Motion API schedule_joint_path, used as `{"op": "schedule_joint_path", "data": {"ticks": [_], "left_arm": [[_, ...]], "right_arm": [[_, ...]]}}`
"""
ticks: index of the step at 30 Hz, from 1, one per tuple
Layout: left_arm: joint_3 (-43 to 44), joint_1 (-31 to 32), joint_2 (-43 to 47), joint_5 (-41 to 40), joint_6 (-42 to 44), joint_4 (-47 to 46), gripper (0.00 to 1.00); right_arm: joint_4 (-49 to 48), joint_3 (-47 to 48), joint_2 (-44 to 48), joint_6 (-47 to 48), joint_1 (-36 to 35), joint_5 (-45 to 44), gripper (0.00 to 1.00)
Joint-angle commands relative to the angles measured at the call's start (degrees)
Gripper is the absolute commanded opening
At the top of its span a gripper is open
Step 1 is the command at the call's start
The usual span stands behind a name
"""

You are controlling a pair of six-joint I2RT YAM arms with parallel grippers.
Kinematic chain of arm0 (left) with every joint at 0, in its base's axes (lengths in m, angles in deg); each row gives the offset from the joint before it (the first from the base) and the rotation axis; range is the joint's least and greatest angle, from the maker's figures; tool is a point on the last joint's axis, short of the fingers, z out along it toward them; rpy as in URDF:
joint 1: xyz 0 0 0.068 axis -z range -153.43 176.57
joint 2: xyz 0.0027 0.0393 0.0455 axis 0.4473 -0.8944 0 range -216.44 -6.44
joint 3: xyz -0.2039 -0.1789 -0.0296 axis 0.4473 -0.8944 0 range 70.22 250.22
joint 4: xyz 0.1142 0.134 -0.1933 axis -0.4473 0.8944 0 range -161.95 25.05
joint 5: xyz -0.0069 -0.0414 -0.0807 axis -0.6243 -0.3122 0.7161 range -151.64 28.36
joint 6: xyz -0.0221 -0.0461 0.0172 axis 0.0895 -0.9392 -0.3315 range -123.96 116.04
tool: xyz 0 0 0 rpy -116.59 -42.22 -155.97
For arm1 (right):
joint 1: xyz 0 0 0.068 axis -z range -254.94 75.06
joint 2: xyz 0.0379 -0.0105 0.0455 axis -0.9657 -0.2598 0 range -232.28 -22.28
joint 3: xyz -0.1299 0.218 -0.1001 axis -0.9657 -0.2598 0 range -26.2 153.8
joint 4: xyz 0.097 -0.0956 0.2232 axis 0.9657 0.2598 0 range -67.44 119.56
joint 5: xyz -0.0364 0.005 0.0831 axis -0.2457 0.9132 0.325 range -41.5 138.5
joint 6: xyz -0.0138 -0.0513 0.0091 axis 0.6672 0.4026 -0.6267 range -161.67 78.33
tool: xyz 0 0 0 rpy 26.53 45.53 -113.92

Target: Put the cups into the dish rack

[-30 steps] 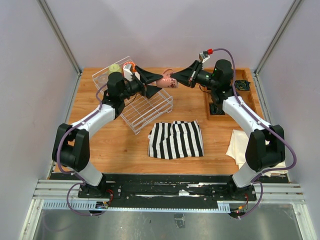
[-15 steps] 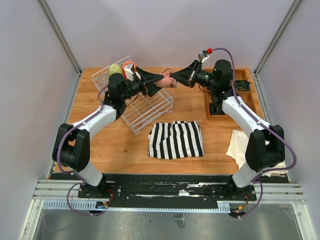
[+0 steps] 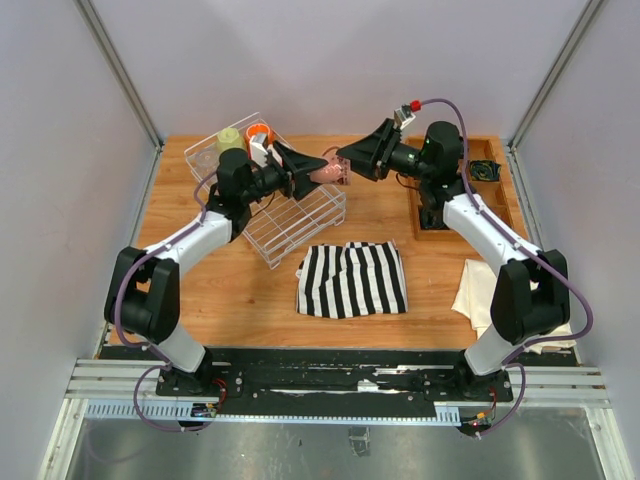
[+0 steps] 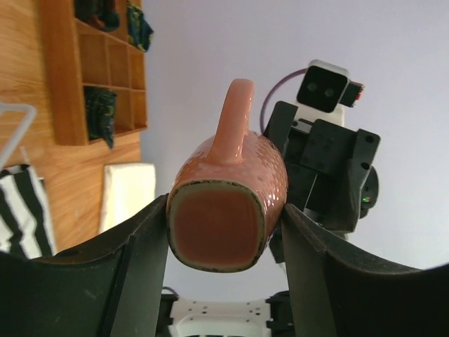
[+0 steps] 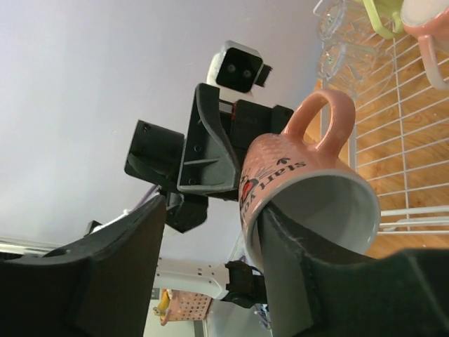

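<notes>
A pale pink mug [image 3: 328,171] hangs on its side in the air over the right end of the white wire dish rack [image 3: 300,215]. My left gripper [image 3: 312,172] is shut on its base [image 4: 224,228], one finger on each side. My right gripper [image 3: 345,160] is open at the mug's mouth [image 5: 319,200]: one finger [image 5: 280,274] sits inside the rim, the other [image 5: 133,253] stands well clear outside. In the rack's far end stand an orange mug [image 3: 261,133], a yellow-green mug [image 3: 229,138] and clear glass tumblers [image 5: 337,42].
A black-and-white striped cloth [image 3: 352,278] lies in front of the rack. A cream cloth [image 3: 478,290] lies at the right. A wooden compartment tray [image 3: 487,195] with small dark items stands at the back right. Grey walls close in the table.
My left gripper has closed on the mug's base. My right gripper has opened off the mug's rim. The mug has shifted slightly left.
</notes>
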Motion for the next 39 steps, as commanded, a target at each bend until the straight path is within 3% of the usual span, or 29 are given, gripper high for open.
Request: {"op": "schedule_joint_path", "data": {"ticks": [1,11,19,25,39], "left_arm": [[3.8,-2.4,2.3,-1.3,11.8,10.6,0.02],[18.6,-6.3,1.0,-12.3,39.2,40.4,0.00],[32.0,-6.4,-4.9,-22.5,57.7,57.2,0.01],[34.0,-6.4,-5.2,-31.8,66.2,63.0,0.01],[30.3,-6.3,-6.5,-43.1,79.5,67.4,0.01]], "right_arm": [[-0.5,-2.2,3.1,3.4,1.5,-0.4,0.58],[14.9,-4.1,8.1,17.0,6.8,-1.7,0.63],[18.0,-3.6,8.1,19.6,7.4,-1.5,0.63],[18.4,-2.9,7.2,19.9,7.6,-1.0,0.63],[18.4,-3.0,5.7,19.4,7.6,-0.3,0.64]]}}
